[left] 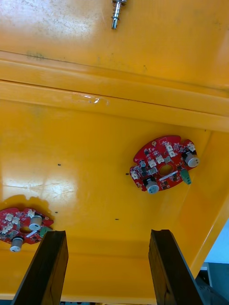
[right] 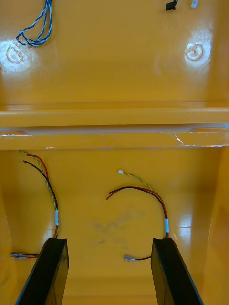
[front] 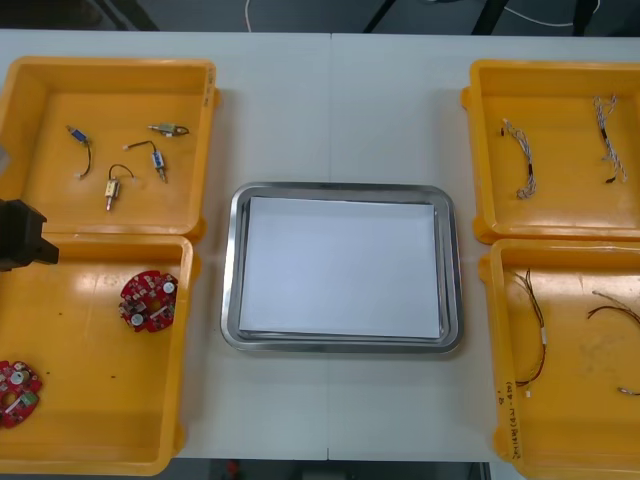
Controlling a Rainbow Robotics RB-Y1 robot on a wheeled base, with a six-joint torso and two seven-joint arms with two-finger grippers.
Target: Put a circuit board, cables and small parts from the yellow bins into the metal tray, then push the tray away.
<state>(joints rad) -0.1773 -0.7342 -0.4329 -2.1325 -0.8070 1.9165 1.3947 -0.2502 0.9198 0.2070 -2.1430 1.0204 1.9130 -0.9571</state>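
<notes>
Hovering left gripper (left: 107, 233): your left arm's black fingers (left: 47, 267) are standing wide apart, gripping nothing, above the floor of the near left yellow plastic bin (front: 90, 430).
Left arm (front: 20, 235): you are seeing its black end poking in at the table's left side, over the rims where the two left bins are meeting.
Round red circuit boards: two are lying flat in that near left bin. The inner circuit board (left: 164, 163) is sitting beyond the fingers toward the tray side, and the outer circuit board (left: 24, 228) is lying close by one fingertip.
Right gripper (right: 109, 240): your right fingers are spread just as wide, holding nothing, and hanging over the near right yellow bin (front: 570, 430).
Red and yellow cables: two are lying loose on that bin's floor. One arched cable (right: 143, 193) is curving down just beside one finger, and a second cable (right: 45, 186) is running toward the other.
Twisted blue and white cables (front: 520, 160): two are resting in the far right yellow bin (front: 560, 85).
Small metal parts (front: 113, 188): four are lying apart in the far left yellow bin (front: 110, 75).
Shiny rectangular metal tray (front: 232, 270): white inside, it is sitting between the bins at the middle of your light table (front: 330, 110).
</notes>
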